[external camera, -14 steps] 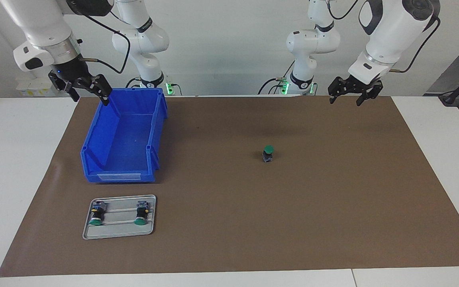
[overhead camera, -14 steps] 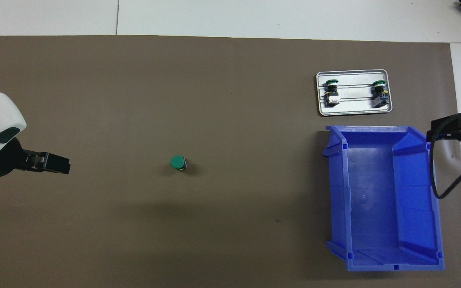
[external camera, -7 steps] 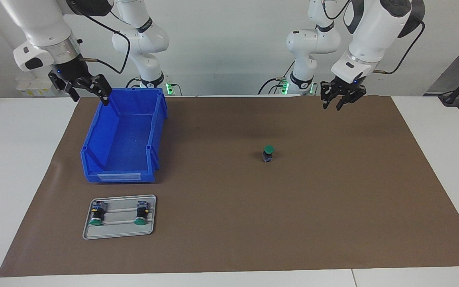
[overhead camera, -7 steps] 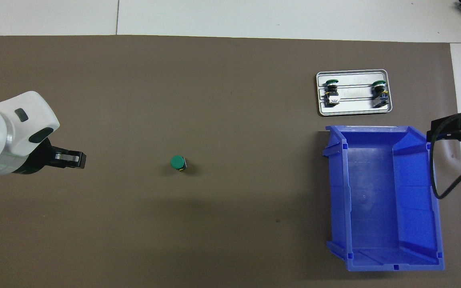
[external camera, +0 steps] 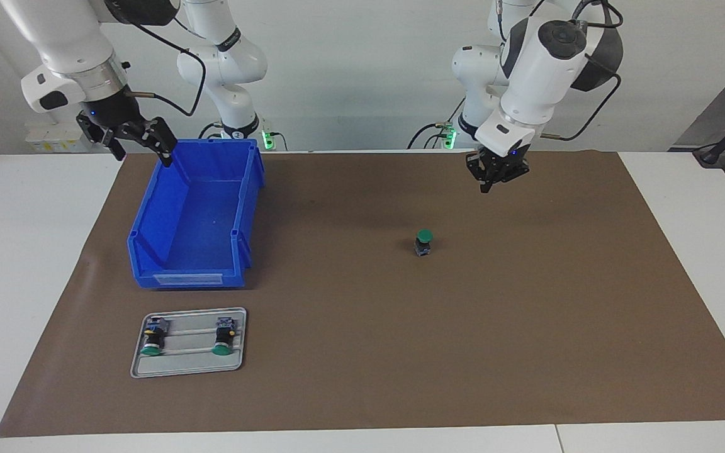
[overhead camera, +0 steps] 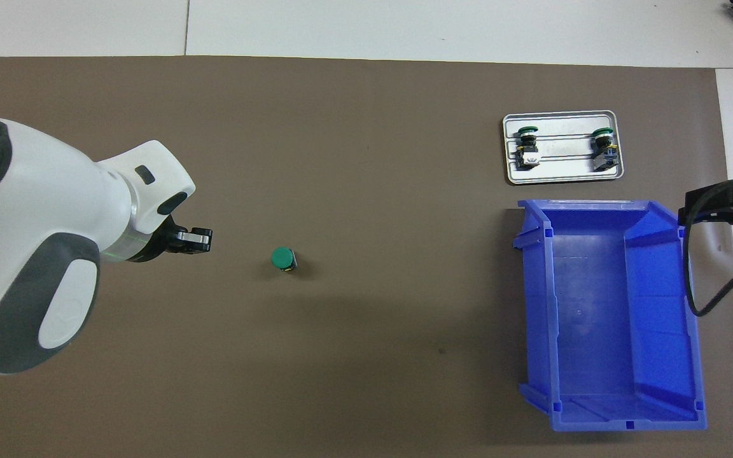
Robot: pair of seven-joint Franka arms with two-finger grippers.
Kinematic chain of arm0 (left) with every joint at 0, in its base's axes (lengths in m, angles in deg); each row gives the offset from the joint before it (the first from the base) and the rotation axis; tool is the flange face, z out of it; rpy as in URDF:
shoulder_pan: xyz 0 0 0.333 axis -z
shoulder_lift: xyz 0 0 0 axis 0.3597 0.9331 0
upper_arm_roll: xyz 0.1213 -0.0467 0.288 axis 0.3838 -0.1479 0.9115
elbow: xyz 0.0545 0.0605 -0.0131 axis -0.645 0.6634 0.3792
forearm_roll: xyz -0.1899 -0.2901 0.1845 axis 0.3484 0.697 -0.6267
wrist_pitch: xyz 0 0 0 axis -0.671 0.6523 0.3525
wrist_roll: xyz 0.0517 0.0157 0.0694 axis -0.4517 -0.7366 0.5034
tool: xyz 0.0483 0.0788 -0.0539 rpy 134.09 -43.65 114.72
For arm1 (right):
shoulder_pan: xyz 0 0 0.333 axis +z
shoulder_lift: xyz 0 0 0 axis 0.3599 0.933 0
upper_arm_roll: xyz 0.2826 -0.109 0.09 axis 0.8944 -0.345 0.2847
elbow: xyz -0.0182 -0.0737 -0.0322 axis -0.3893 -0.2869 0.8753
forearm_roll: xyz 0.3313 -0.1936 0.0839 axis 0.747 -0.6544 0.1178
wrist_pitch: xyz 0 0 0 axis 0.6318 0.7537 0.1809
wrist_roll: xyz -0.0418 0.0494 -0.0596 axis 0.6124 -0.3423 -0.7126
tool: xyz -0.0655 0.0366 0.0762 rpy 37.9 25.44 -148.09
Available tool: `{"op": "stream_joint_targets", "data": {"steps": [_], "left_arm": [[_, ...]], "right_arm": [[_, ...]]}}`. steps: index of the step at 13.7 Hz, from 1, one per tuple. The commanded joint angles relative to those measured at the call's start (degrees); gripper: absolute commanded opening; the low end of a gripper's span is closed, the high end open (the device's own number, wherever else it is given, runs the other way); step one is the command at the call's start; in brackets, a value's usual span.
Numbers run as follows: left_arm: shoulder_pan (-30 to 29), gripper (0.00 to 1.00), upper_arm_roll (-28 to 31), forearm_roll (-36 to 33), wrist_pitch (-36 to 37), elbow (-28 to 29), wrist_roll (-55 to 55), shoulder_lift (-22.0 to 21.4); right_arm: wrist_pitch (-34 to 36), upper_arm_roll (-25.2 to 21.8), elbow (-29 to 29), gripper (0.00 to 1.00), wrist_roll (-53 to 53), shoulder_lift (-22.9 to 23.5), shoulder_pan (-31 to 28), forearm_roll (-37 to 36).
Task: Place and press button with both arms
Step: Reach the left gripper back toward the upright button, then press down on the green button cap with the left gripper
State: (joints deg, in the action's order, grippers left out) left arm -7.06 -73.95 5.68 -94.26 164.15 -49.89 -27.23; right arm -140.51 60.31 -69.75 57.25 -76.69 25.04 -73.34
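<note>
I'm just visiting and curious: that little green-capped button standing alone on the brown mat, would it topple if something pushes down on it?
The button stands upright on a stubby body under a wider cap, so an off-centre push might tip it. It looks rigid and light, so it could skid on the mat. The left tool hangs above the mat, not touching it.

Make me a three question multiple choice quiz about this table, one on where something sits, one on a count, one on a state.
1. Where does the upright button stand?
A. in the blue bin
B. alone on the brown mat
C. on the grey tray

2. How many buttons lie on the grey tray?
A. one
B. two
C. four

3. What is in the blue bin?
A. nothing
B. one button
C. the tray

Answers:
1 B, it stands by itself on the brown mat, with the left claw in the air over the mat nearby.
2 B, two lie on their sides there.
3 A, its floor is bare; the right claw waits at its rim.
</note>
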Motion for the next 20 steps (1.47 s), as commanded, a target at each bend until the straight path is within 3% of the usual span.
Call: {"op": "stream_joint_targets", "data": {"steps": [1,4,9,20], "left_arm": [[4.16,0.0,0.57,-0.99,-6.34,1.57,7.09,2.58],[5.58,0.0,0.57,-0.99,-11.11,2.54,8.71,5.83],[6.81,0.0,0.57,-0.99,-19.98,10.08,8.79,5.23],[9.45,0.0,0.48,-0.99,-25.44,15.99,9.76,4.88]], "right_arm": [[0.1,0.44,-1.35,1.0,-0.43,-1.25,-0.26,-0.04],[0.1,0.44,-1.35,1.0,-0.51,-1.25,-0.26,-0.04],[0.1,0.44,-1.35,1.0,-0.51,-1.34,-0.26,-0.04],[0.1,0.44,-1.35,1.0,-0.51,-1.34,-0.26,-0.04]]}}
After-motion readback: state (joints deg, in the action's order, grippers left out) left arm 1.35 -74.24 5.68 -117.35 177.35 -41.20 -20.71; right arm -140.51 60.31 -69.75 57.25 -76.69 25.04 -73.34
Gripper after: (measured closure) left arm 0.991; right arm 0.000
